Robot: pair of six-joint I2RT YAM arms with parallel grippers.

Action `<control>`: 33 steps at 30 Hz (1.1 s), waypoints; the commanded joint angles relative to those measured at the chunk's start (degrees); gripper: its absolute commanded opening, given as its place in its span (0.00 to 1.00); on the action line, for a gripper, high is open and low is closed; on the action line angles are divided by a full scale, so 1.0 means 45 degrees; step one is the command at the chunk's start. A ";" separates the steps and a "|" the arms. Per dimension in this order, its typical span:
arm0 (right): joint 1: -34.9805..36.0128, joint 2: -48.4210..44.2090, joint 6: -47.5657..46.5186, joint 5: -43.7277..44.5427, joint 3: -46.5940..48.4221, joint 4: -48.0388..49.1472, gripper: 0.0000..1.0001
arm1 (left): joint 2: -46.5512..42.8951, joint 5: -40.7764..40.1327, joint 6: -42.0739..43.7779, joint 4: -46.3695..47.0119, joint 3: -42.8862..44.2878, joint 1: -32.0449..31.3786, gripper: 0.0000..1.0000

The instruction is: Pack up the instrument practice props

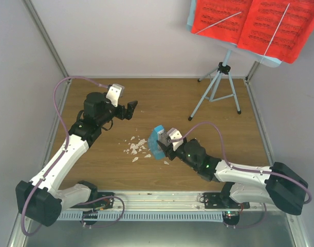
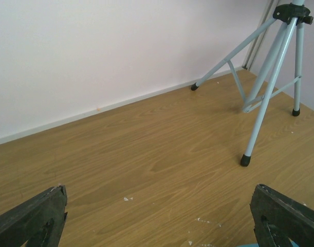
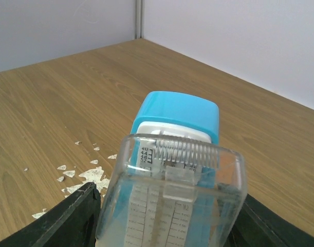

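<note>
Blue box [image 3: 177,110] partly hidden; right claw [image 3: 167,216] clasps it.

Before you, a wood-grain bench [image 1: 162,98] sits closed in by pale walls [image 1: 126,36] on three sides, with a grey metal post [image 1: 46,37] slanting up at the far-left corner. A loose scatter of small white scraps [image 1: 137,148] lies near the bench's middle, with a few finer flecks strewn just beside it. A metal rail [image 1: 162,197] runs along your near edge.
</note>
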 commanded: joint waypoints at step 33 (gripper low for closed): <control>-0.0409 0.0636 0.0286 -0.0649 -0.0117 0.1317 0.60 | 0.0023 0.0147 0.0177 0.0726 -0.0127 0.0056 0.97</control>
